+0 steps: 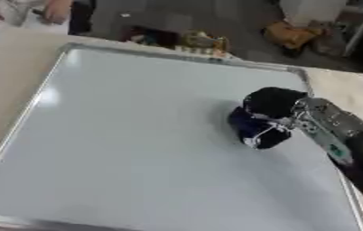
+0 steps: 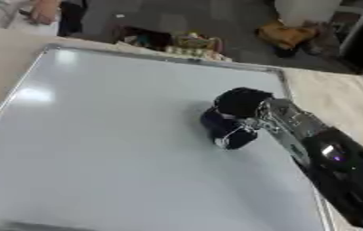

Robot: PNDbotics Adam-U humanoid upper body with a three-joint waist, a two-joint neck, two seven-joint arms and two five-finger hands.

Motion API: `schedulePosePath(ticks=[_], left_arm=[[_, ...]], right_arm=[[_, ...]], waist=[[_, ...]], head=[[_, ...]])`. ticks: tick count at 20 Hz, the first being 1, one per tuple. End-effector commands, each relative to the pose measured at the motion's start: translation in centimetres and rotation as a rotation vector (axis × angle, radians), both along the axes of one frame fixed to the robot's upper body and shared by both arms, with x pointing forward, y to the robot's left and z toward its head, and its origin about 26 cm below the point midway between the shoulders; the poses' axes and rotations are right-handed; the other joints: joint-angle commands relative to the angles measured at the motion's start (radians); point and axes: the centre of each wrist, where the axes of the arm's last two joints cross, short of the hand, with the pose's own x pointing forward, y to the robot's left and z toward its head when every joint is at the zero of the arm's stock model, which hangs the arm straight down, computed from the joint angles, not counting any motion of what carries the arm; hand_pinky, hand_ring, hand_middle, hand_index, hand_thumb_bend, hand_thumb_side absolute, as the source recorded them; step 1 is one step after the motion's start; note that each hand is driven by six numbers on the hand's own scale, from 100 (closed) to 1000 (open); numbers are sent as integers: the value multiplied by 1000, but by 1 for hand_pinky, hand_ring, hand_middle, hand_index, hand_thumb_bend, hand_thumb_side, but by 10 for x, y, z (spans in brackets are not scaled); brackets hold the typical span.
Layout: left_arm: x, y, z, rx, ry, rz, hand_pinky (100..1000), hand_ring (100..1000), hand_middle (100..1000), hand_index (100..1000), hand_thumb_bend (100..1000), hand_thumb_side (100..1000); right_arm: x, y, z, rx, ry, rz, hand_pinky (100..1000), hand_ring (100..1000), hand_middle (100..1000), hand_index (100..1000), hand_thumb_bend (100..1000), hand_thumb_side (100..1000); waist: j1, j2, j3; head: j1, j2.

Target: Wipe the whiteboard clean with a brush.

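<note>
The whiteboard [image 1: 137, 144] is lying flat on the tan table [image 1: 11, 81], filling most of the left eye view, its near edge cut off at the bottom. The right hand [image 1: 267, 115] is reaching in from the right, fingers curling over a dark blue thing, probably the brush [image 1: 256, 131], which is pressing on the board's right part; its shape is too blurred to make out.

In the right eye view, the forearm is running off the lower right corner, hiding the board's right rim.
</note>
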Motion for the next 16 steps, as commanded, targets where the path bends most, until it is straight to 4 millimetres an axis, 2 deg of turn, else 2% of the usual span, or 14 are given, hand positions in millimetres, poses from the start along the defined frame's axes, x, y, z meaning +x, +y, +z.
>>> schedulePosePath(ticks=[1, 10, 16], left_arm=[[-2, 1, 8, 15, -24, 0, 697, 595, 603, 754, 260, 968], [-1, 1, 8, 17, -22, -1, 697, 597, 604, 754, 262, 968], [-1, 1, 8, 18, -23, -2, 696, 598, 604, 754, 261, 968]], right_arm=[[-7, 4, 7, -26, -3, 42, 723, 736, 289, 395, 100, 631], [-23, 20, 18, -34, 15, 125, 718, 733, 286, 393, 100, 627], [-24, 20, 21, -31, 11, 110, 720, 735, 288, 395, 100, 630]], waist=[[6, -19, 2], [5, -20, 1], [5, -21, 2]], head=[[-1, -12], [-2, -15], [-2, -19]])
